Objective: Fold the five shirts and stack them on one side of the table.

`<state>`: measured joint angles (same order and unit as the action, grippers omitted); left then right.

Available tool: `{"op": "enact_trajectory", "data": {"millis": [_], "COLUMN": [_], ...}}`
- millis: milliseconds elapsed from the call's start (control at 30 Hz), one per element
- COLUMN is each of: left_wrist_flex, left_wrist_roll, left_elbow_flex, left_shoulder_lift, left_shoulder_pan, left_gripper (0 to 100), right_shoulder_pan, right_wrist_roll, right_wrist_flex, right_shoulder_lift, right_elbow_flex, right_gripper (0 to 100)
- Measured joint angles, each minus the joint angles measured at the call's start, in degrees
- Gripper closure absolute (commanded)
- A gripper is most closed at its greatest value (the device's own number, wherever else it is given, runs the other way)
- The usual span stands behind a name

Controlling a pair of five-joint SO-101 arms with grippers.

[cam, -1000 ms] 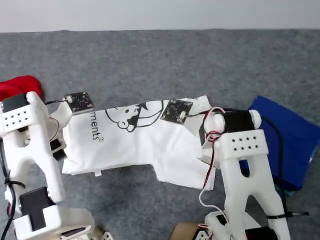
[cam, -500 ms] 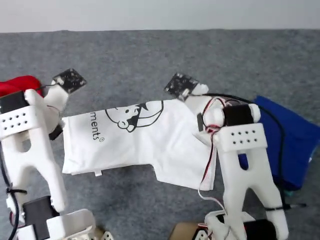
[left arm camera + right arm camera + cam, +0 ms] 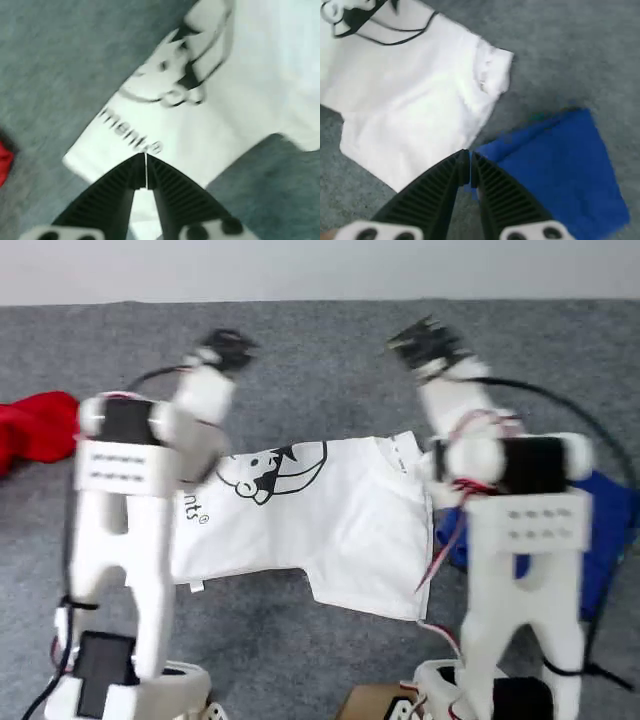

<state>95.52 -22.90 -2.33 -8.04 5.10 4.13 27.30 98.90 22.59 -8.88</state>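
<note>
White shirt [image 3: 240,100] lies under left fingers [image 3: 114,196]

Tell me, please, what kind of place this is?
Probably a robotics lab or test bench, not a home. A left arm and a right arm stand at a table covered in grey fabric, with a white shirt, a blue shirt and a red garment lying on it.

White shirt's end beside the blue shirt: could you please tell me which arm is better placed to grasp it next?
Probably the right. The right gripper, shut, hangs on that side, its wrist view showing the white shirt beside the blue shirt. The left gripper, shut, hangs over the printed end.
</note>
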Motion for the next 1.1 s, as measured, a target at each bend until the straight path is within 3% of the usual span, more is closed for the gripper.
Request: {"op": "enact_trajectory", "data": {"millis": [300, 600, 867, 1100], "left_wrist_flex": [-1.6, -3.1, -4.3, -5.4], "left_wrist_roll": [5.2, 5.2, 3.1, 3.1], "left_elbow_flex": [0.7, 1.7, 1.7, 1.7], "left_shoulder_lift": [1.2, 14.9, 22.4, 28.9], "left_shoulder_pan": [24.1, 33.3, 41.1, 42.7], "left_gripper": [97, 86, 82, 80], "right_shoulder_pan": [-26.1, -50.3, -59.3, -62.9], "right_wrist_roll": [0.0, 4.3, 7.1, 7.2], "right_wrist_flex": [1.6, 1.6, 1.6, 1.6], "right_shoulder_lift": [3.2, 4.1, 4.1, 4.1], "right_elbow_flex": [-14.9, -15.2, -15.2, -15.2], "right_gripper": [99.0, 99.0, 99.0, 99.0]}}
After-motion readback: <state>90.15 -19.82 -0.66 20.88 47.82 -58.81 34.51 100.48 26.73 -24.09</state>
